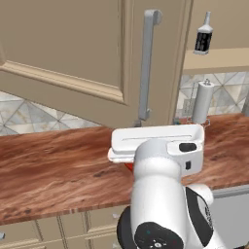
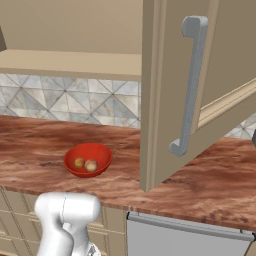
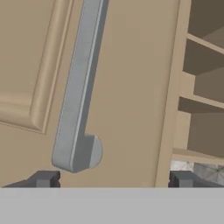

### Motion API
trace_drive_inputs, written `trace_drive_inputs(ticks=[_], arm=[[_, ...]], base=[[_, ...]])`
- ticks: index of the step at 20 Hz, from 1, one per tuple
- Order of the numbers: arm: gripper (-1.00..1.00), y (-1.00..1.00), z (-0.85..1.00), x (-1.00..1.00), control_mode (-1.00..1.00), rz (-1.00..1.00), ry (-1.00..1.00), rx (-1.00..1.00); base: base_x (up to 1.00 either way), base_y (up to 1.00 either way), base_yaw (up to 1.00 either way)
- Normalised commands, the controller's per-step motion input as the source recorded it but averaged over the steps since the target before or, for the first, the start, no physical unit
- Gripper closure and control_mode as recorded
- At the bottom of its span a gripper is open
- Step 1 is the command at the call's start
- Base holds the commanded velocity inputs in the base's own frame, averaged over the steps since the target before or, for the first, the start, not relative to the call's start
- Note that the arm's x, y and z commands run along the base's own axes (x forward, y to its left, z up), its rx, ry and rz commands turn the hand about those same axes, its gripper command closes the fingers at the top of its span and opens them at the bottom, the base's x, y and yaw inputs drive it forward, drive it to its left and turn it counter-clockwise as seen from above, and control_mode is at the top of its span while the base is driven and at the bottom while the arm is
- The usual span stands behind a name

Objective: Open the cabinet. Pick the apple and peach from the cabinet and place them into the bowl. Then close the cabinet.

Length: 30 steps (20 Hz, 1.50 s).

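The cabinet door (image 2: 165, 100) stands swung open over the counter, and its long grey bar handle (image 2: 192, 85) faces me. In the hand view the handle (image 3: 78, 92) runs up the door (image 3: 131, 87), and its lower end lies just beyond my gripper (image 3: 112, 179). The gripper is open with nothing between the fingertips (image 3: 43, 178). To the right of the door's edge I see bare cabinet shelves (image 3: 203, 87). The red bowl (image 2: 100, 152) sits on the counter and holds two small fruits: a yellowish apple (image 2: 79, 162) and a tan-pink peach (image 2: 90, 165). My white hand (image 1: 155, 143) hovers below the handle (image 1: 146, 63).
A dark bottle (image 1: 203, 34) stands on an open shelf to the right, with a paper towel roll (image 1: 202, 102) on the wooden counter (image 1: 58, 160) below it. The tiled wall (image 2: 75, 100) backs the counter. Drawers run under the counter's front edge.
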Motion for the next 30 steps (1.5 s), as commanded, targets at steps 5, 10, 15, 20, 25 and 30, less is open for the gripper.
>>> trace_drive_inputs(ticks=[5, 10, 15, 20, 25, 30], arm=[[-1.00, -0.14, -0.35, 0.80, -1.00, 0.00, -0.02, 0.00], [-1.00, -0.11, -0.34, 0.86, -1.00, 0.00, 0.00, 0.00], [-1.00, -0.09, -0.36, 0.92, -1.00, 0.00, 0.00, 0.00], [-1.00, -0.03, -0.43, 1.00, -1.00, 0.00, 0.00, -0.03], [-1.00, -0.02, -0.45, 1.00, -1.00, 0.00, -0.02, -0.03], [-1.00, -0.01, -0.49, 1.00, -1.00, 0.00, -0.01, -0.05]], base=[[0.00, 0.00, 0.00], [0.00, 0.00, 0.00], [0.00, 0.00, 0.00], [0.00, 0.00, 0.00], [0.00, 0.00, 0.00], [0.00, 0.00, 0.00]])
